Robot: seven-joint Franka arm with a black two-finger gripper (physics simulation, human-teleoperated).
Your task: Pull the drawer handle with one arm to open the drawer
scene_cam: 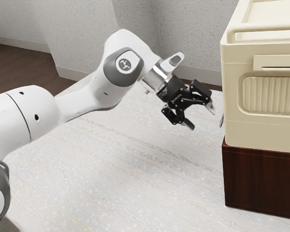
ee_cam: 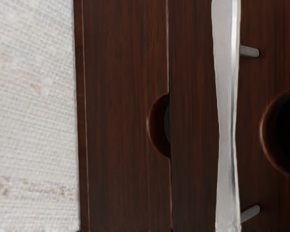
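Just ahead of the pincer (scene_cam: pixel 201 117), near its tips but with a gap between, is the drawer handle (ee_cam: pixel 227 96), a long pale metal bar whose two ends run out of the wrist view. The pincer is released, its two fingers spread apart, and it points down toward the handle at a slant. From the side, the handle is a thin sliver by the edge of a cream box (scene_cam: pixel 232 92), its full length hard to make out. Facing the pincer, the bar stands off a dark wood drawer front (ee_cam: pixel 193 121) on two short posts (ee_cam: pixel 250 51). Beside the bar, a seam parts this front from the next panel (ee_cam: pixel 116 121), with a half-round notch (ee_cam: pixel 157 125) at the seam. Across the bar from the notch is a round dark hole (ee_cam: pixel 285 133), partly cut off, its inside too black to read. Beyond the pincer, the box rests on a dark wood cabinet (scene_cam: pixel 261 179), both cropped by the exterior view's edge. Below the pincer spreads the pale floor (scene_cam: pixel 150 179). How far out the drawer sits, I cannot tell.
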